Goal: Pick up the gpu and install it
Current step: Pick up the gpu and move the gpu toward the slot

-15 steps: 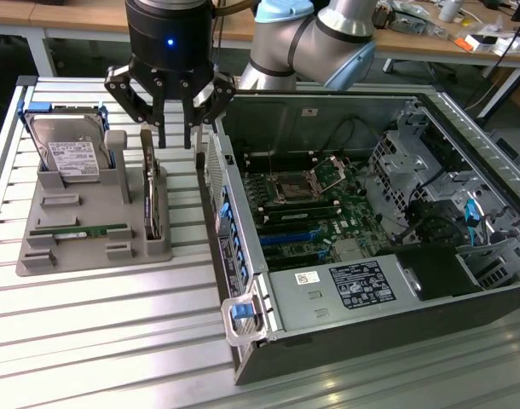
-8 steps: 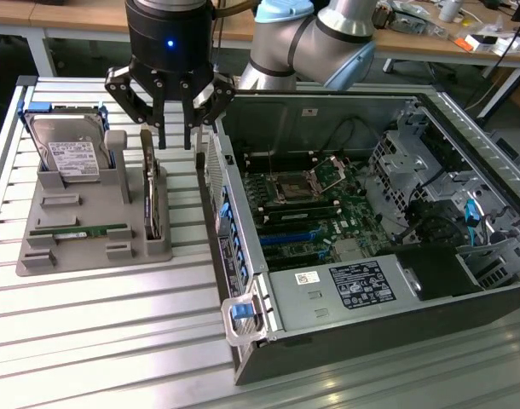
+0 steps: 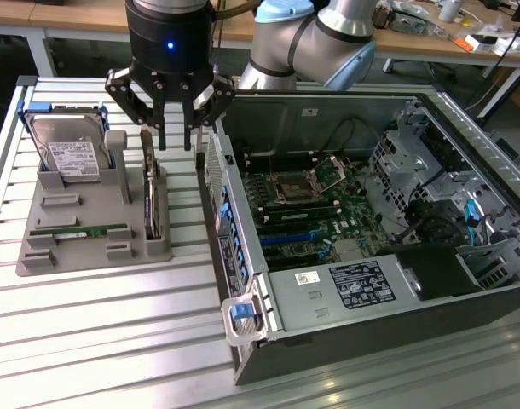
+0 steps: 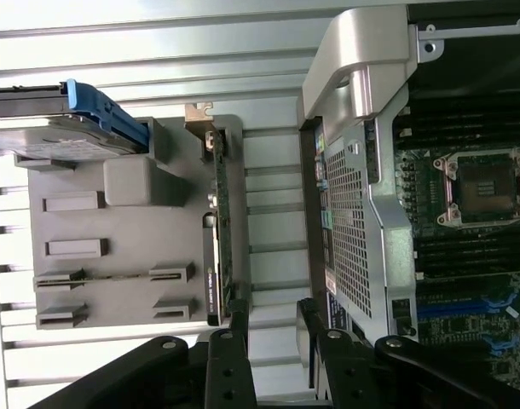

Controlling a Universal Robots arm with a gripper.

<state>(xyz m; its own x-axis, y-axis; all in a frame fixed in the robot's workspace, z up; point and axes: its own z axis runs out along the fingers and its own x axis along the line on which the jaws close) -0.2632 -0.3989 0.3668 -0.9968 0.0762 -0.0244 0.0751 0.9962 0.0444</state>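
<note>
Tool (image 3: 176, 142) open, empty, poised just above gpu (image 3: 153, 203) standing on edge in grey holder (image 3: 81, 213) beside computer case (image 3: 362, 294)

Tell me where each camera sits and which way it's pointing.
Exterior view: off the arm, raised, looking down on the gray holder, open computer case and the arm's open hand.
Wrist view: on the wrist, looking down past the hand at the graphics card.
Shared: holder, graphics card, case, hand.
</note>
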